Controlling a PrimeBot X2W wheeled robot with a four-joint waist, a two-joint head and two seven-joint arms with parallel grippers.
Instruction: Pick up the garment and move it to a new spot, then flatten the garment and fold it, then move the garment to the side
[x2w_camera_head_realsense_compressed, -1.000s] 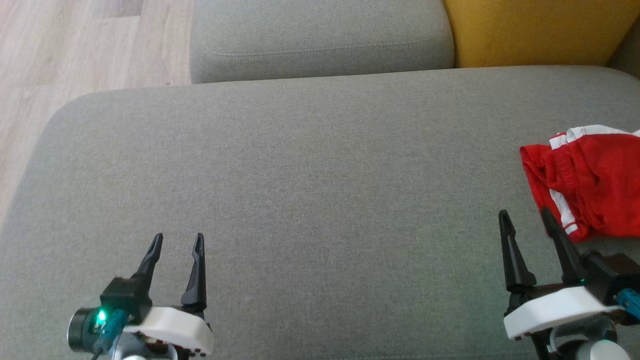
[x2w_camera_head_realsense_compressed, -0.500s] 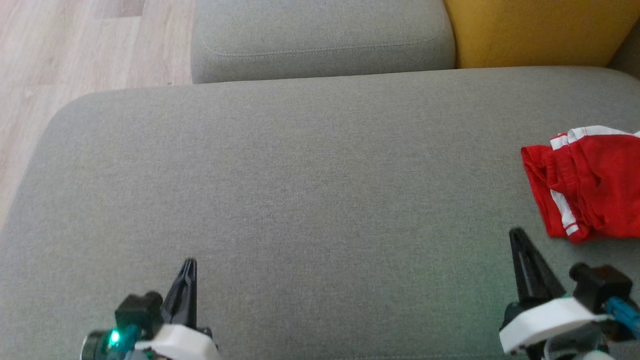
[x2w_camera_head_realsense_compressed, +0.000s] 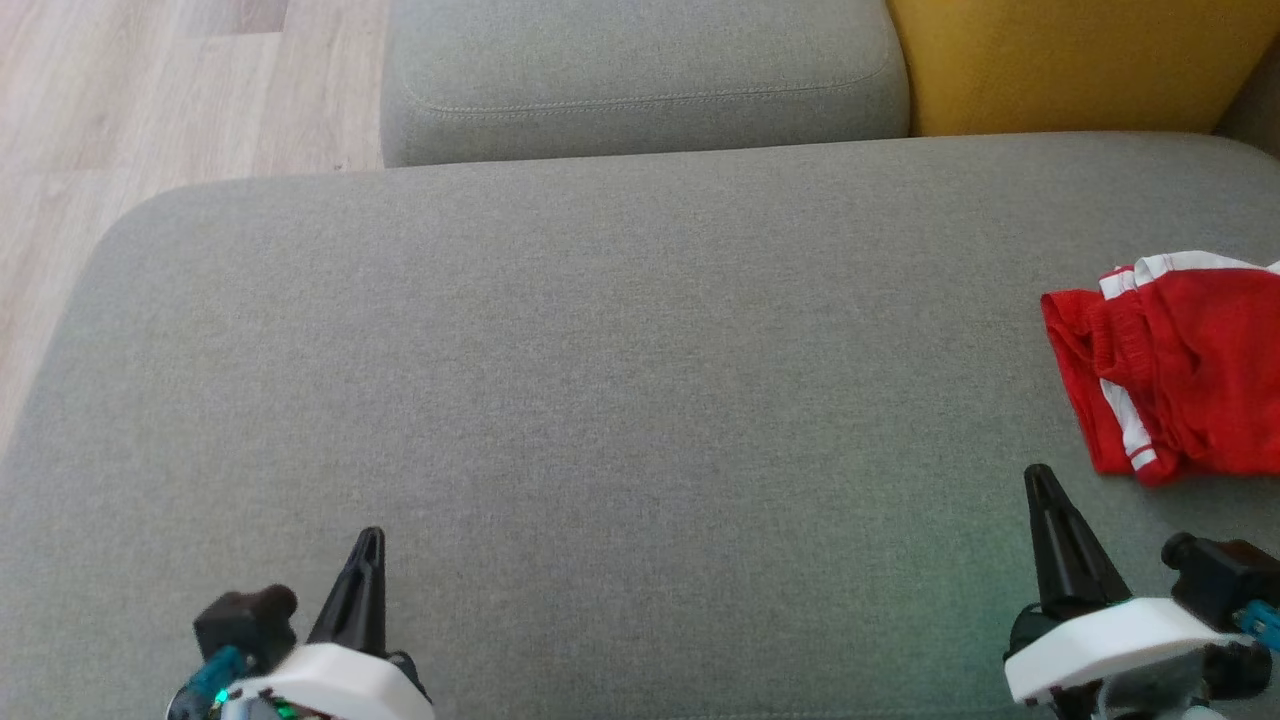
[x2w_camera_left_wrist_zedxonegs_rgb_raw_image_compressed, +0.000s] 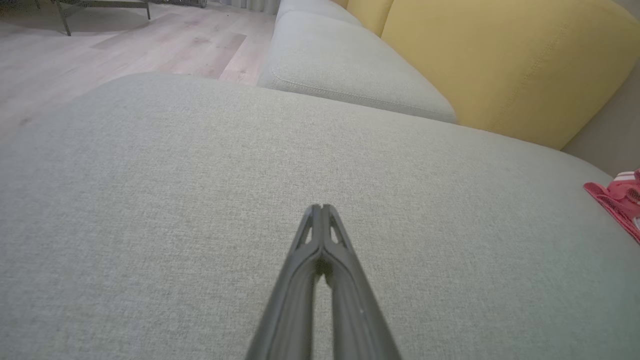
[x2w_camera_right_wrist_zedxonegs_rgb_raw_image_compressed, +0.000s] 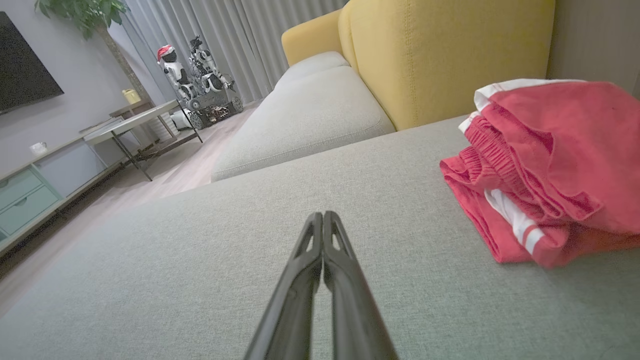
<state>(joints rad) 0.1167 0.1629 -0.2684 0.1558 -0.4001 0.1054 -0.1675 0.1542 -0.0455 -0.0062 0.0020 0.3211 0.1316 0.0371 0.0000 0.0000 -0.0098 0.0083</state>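
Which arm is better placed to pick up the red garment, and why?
Right, probably. The right tool, shut, is close beside the red garment; the left tool, also shut, is far across the grey cushion.

The left gripper (x2w_camera_head_realsense_compressed: 368, 540) and right gripper (x2w_camera_head_realsense_compressed: 1036, 478) each have 2 long, thin black fingers (x2w_camera_head_realsense_compressed: 355, 600) with pointy tips, a round white base (x2w_camera_head_realsense_compressed: 330, 688) and a blue cable (x2w_camera_head_realsense_compressed: 212, 668).

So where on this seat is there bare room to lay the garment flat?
The grey seat is bare from its left edge by the wooden floor across to the garment, and from the back cushion down to the left gripper and right gripper. It is crowded at the right end, where the garment lies bunched.
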